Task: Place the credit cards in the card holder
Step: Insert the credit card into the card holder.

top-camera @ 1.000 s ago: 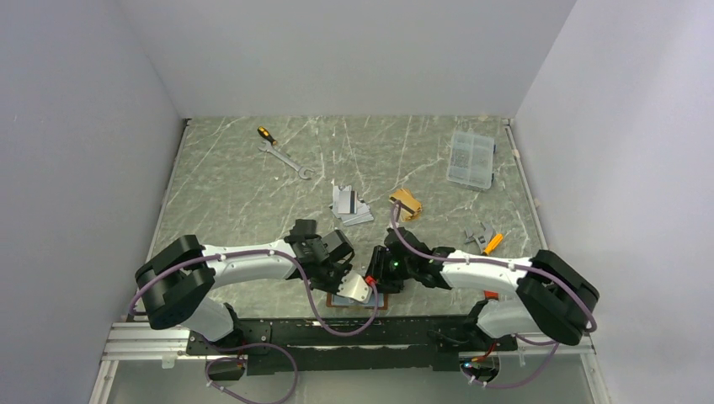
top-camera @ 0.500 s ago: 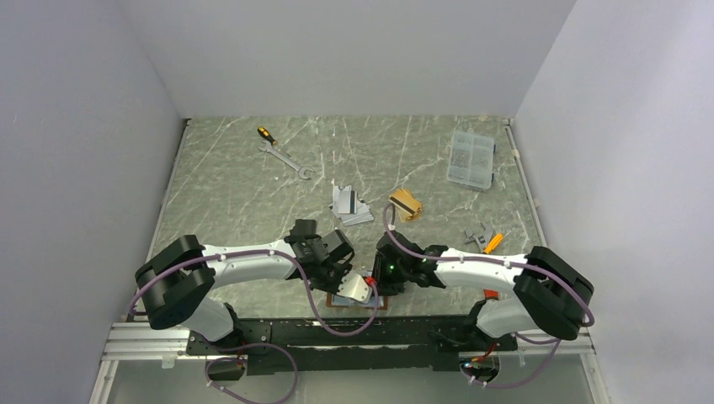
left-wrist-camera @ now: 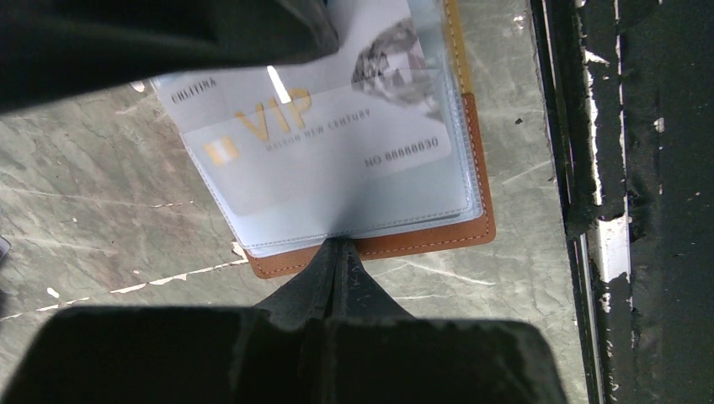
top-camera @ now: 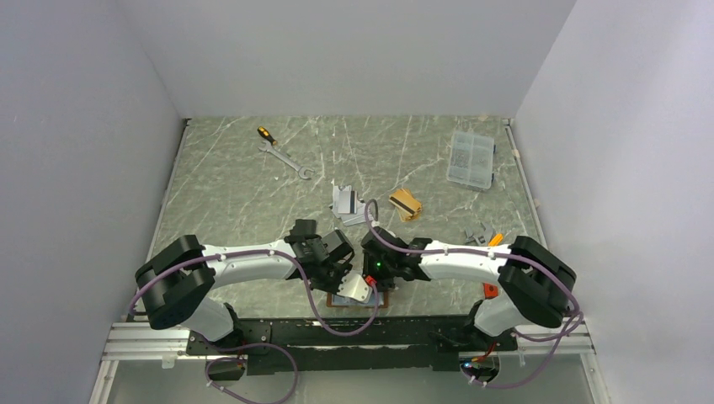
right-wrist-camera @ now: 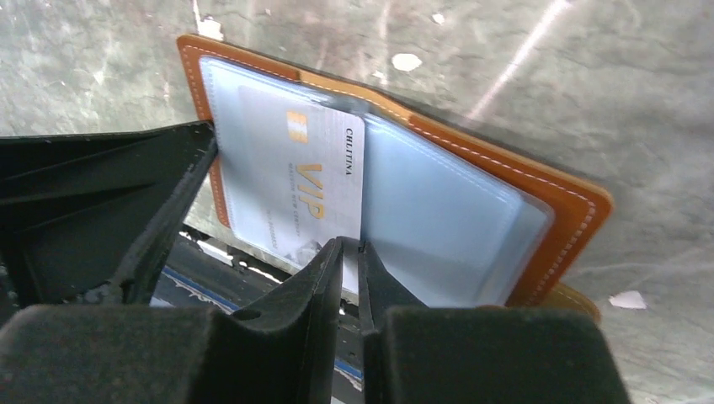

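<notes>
Right claw (right-wrist-camera: 352, 246) grips credit card (right-wrist-camera: 295, 189); marbled green table (top-camera: 227, 185), white walls (top-camera: 354, 50).

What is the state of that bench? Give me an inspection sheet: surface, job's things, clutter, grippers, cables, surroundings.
Surface: green marbled table, streaked white.
Job's things: brown card holder open at the near edge, silver VIP card seemingly partway into its clear sleeve; loose silver cards and gold cards mid-table.
Clutter: wrench, screwdriver, clear parts box, grey-and-orange item.
Grippers: left gripper shut, fingers at the holder's edge; right gripper shut on the VIP card's edge.
Cables: purple cables looping off both arms.
Surroundings: pale walls on three sides; metal rail in front.
</notes>
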### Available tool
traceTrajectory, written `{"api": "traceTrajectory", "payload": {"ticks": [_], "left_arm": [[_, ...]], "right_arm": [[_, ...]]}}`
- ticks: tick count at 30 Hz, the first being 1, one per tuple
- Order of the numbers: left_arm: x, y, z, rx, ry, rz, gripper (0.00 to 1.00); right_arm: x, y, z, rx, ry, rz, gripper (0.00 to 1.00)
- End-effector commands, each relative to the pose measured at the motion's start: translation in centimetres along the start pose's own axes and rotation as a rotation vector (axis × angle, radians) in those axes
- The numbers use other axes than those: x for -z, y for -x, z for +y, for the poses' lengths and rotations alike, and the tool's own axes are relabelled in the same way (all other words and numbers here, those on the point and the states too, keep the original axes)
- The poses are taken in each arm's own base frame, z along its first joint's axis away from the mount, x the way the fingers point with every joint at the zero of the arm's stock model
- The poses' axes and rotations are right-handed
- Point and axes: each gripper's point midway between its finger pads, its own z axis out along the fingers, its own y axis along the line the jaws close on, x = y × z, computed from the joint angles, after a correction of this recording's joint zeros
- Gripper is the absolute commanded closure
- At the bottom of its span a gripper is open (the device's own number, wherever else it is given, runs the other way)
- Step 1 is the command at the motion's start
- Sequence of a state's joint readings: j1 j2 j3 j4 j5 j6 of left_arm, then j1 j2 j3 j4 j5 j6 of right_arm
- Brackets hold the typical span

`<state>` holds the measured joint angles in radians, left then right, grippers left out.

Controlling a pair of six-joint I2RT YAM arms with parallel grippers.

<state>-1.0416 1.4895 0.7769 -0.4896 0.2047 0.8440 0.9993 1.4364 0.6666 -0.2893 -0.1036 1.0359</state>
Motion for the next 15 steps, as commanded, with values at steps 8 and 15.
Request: {"api": "traceTrajectory", "payload": {"ticks": [8, 15], "left_arm": [[-1.1, -2.6, -5.2, 0.056, -0.193, 0.077, 1.00], [-1.1, -2.7, -5.2, 0.054, -0.189, 0.083, 1.00]], "right_arm": [[-1.0, 0.9, 2.8, 0.090, 0.052, 0.014, 0.89], [1.4, 1.7, 2.0, 0.063, 0.147, 0.001, 0.78]]}}
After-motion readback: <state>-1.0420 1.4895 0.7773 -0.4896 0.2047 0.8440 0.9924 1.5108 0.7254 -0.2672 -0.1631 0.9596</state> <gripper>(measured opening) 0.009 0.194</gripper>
